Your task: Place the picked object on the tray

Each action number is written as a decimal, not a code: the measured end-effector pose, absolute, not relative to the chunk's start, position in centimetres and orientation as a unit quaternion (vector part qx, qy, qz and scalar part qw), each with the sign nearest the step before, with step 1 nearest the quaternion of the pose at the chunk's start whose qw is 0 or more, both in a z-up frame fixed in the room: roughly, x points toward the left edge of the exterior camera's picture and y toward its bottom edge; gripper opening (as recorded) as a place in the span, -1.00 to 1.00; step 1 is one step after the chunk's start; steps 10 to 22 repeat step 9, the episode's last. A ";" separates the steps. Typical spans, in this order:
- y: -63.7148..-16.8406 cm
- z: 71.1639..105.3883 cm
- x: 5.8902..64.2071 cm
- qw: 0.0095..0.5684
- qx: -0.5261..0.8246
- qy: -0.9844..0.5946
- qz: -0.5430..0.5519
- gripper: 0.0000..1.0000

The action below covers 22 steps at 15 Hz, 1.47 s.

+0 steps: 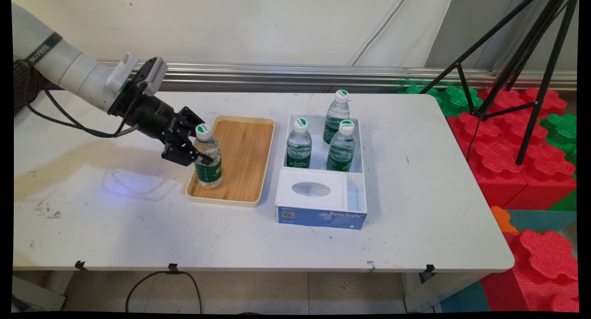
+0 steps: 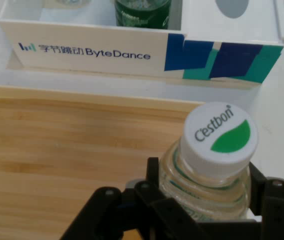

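Nearest the camera, along the bottom of the main view, we note the front edge of the white table [image 1: 231,249], its surface scuffed and stained at lower left. Just beyond it, centre frame, stands a white box [image 1: 322,203] with a blue printed front. Its near part carries a white lid with an oval opening [image 1: 311,189]. The compartment behind holds two water bottles [image 1: 298,144] [image 1: 341,146], upright, with green labels and white caps. A third bottle [image 1: 336,117] stands upright at the box's far edge; we cannot tell whether it is inside the box or just behind it.

Left of the box, just beside it, lies a wooden tray [image 1: 244,157] with a cream rim. On the tray's near left corner stands a further bottle [image 1: 208,157], upright. The black gripper [image 1: 196,149] reaches in from the upper left of the frame and is closed about this bottle's upper body, a finger on either side. In the hand view the same bottle [image 2: 217,165] sits at lower right, its white cap [image 2: 219,137] printed with a green leaf, and both fingers [image 2: 154,180] press against its shoulder. The tray floor [image 2: 71,150] spreads across the left of that view, with the box side [image 2: 91,52] along the top.

Farthest off, at the right of the main view, red and green foam blocks [image 1: 512,139] and a black tripod [image 1: 531,56] stand beyond the table.
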<state>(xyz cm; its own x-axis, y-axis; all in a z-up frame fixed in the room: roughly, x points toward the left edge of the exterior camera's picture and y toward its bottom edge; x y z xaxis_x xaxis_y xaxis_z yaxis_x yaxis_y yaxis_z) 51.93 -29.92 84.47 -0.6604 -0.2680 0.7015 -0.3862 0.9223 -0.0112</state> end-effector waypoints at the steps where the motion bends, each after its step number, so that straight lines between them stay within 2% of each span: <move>1: -29.9 84.2 52.0 0.369 0.181 -0.908 0.083 -1.00; 5: -30.0 83.6 51.9 0.369 0.184 -0.907 0.091 -1.00; 6: -30.1 83.5 51.8 0.370 0.184 -0.906 0.093 1.00; 22: -30.2 83.5 51.7 0.372 0.182 -0.905 0.099 1.00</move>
